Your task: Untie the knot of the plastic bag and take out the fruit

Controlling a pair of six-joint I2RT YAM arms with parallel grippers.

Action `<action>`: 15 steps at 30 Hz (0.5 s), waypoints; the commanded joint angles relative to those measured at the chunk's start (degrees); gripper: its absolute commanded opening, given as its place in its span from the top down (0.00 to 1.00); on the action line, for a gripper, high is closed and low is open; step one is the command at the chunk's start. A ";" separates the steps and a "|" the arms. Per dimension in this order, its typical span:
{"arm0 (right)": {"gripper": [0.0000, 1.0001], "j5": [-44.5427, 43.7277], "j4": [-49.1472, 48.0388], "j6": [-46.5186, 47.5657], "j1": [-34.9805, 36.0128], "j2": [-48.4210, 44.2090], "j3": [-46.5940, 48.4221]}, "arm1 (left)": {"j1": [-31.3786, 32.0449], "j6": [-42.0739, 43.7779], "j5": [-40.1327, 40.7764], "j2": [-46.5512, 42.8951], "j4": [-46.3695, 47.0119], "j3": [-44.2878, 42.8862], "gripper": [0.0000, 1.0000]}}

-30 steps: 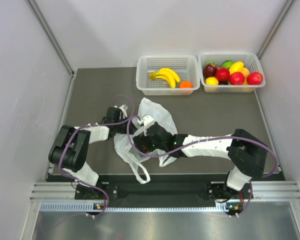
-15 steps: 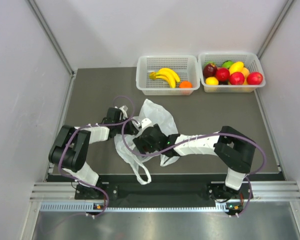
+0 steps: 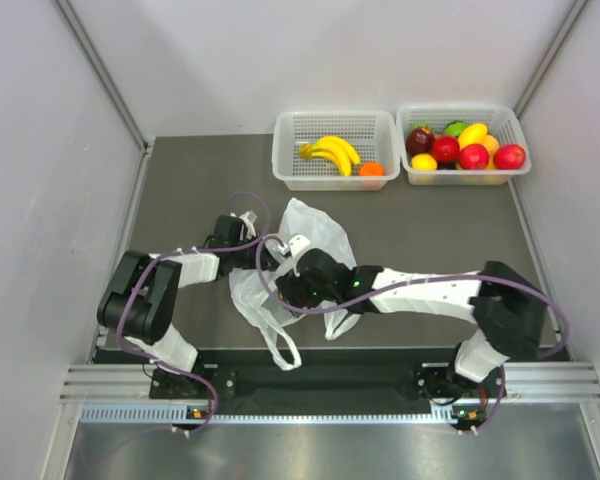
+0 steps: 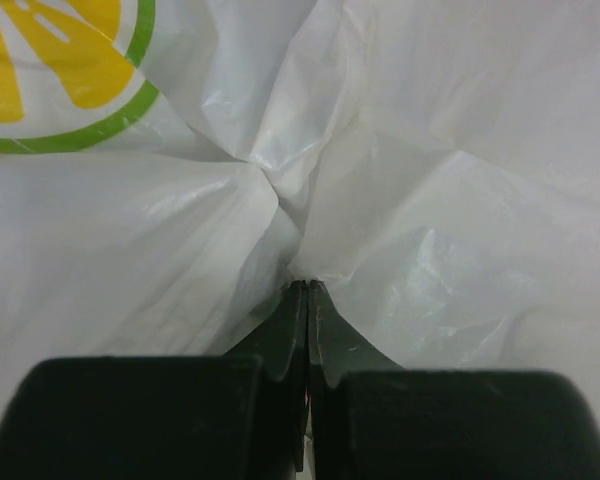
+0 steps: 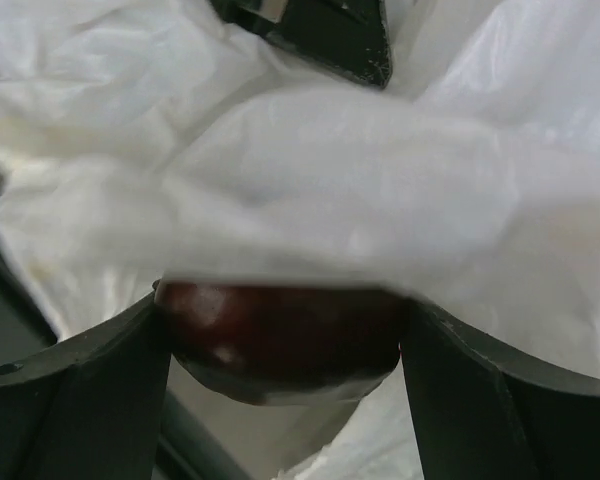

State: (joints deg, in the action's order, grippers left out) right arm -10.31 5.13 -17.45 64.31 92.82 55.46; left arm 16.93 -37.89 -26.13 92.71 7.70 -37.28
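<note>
Though crinkly, bag [image 4: 450, 130] pinched by left gripper [image 4: 308, 298]; right gripper [image 5: 285, 315] clamping glossy (round) fruit [image 5: 280, 348]

The top view looks steeply down from above and behind the arm bases, taking in the whole table [image 3: 180, 190]. The left wrist camera sits just behind the left gripper [image 4: 308, 288] and looks along its pressed-together jaws, very close to the plastic bag [image 4: 430, 150]. The right wrist camera looks out between the right gripper's [image 5: 280, 320] jaws at the dark red fruit [image 5: 280, 350], equally close. All three views share the bag.
</note>
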 commanded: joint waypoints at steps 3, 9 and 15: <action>1.00 15.37 15.76 3.03 -0.94 -15.88 -2.20 | 0.21 -0.43 -0.06 -3.49 0.38 -0.08 1.00; 1.00 39.46 26.86 8.56 -0.94 -28.09 -2.82 | 0.12 -1.22 0.47 -3.50 1.00 -0.34 1.00; 1.00 21.36 27.23 11.04 -4.45 -36.03 7.00 | 0.12 -3.42 1.34 -6.65 2.66 -0.25 1.00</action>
State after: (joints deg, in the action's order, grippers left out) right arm 20.78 33.01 -9.06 63.16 59.96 55.18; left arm 16.93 -39.59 -25.52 90.41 7.46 -37.28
